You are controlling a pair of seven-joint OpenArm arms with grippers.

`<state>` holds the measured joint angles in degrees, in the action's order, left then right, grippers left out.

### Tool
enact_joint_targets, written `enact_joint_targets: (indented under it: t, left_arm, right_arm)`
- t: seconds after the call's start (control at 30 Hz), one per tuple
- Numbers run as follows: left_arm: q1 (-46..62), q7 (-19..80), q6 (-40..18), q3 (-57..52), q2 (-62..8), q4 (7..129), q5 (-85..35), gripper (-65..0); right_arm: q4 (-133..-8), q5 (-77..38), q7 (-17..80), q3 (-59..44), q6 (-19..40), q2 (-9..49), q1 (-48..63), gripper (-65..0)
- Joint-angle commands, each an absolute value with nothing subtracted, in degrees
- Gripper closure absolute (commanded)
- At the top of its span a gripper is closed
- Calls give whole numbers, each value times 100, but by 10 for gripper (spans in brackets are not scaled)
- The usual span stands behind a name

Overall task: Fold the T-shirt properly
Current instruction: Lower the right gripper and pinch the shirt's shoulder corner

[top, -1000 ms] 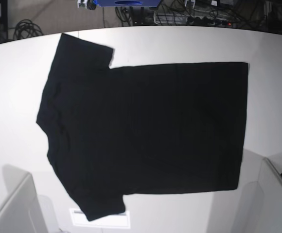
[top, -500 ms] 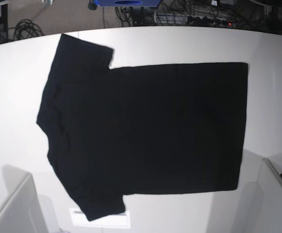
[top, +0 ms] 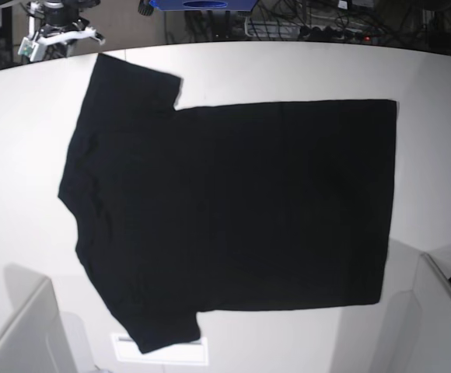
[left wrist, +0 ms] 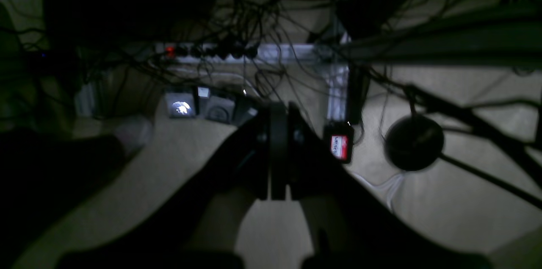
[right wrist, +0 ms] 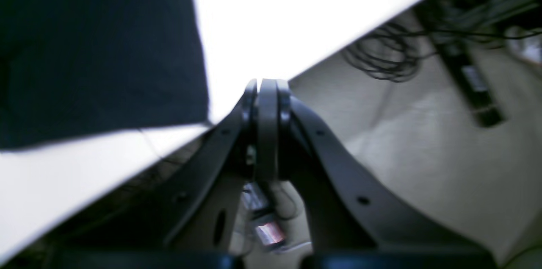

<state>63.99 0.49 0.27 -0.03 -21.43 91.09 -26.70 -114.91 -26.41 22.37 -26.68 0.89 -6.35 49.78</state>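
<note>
The black T-shirt [top: 233,206] lies flat on the white table [top: 435,140], plain side up, collar and sleeves to the left, hem to the right. No print shows. One black corner of it fills the upper left of the right wrist view [right wrist: 97,48]. My right gripper [right wrist: 267,89] is shut and empty, over the table's edge beside that corner. Part of its arm [top: 54,29] shows at the table's far left corner. My left gripper [left wrist: 277,112] is shut and empty, off the table over a dim floor, out of the base view.
Cables and a power strip [left wrist: 211,51] lie on the floor, with a round black base [left wrist: 414,142] and a coiled cable [right wrist: 381,61]. Grey panels stand at the near corners [top: 23,334] [top: 443,318]. A white label [top: 163,351] sits at the table's front edge.
The right arm has come into the base view at the far left corner of the table. The T-shirt has not moved.
</note>
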Motion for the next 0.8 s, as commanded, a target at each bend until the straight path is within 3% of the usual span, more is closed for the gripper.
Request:
enact_joint_targets:
  t: [0.0, 0.13, 0.17, 0.27, 0.33, 0.53, 0.67, 0.77]
  left_arm:
    - [6554, -40, 31, -22, -2167, 9235, -2668, 0]
    - [6651, -40, 31, -259, -2141, 9569, -2659, 0]
    - [6659, -40, 31, -303, -2141, 9622, -2677, 0]
    - [6677, 13, 31, -505, -2132, 9745, -2712, 0]
    - [6686, 13, 31, -620, -2062, 9754, -2712, 0]
    - [6686, -13, 31, -945, -1833, 9921, -2712, -7]
    - [6686, -4, -40, -884, -1815, 10369, -2712, -186]
    - [6686, -4, -567, -673, -1815, 10642, -2712, -342]
  right_arm:
    - [-11600, -2844, 2035, -2712, 347, -541, 4971, 0]
    - [-11591, -4031, 2237, -2712, 1253, -251, 4760, 0]
    - [-11547, -4303, 2352, -2712, 1402, -163, 4690, -33]
    - [-11415, -5103, 2765, -2712, 1552, 92, 4347, -272]
    - [-11222, -5560, 3002, -2712, 1552, 242, 4127, -384]
    - [-10378, -6264, 3081, -2721, 1552, 435, 3732, -402]
    - [-9886, -6255, 3081, -3134, 1552, 435, 3600, -402]
    - [-9666, -6255, 3081, -3275, 1552, 514, 3565, -402]
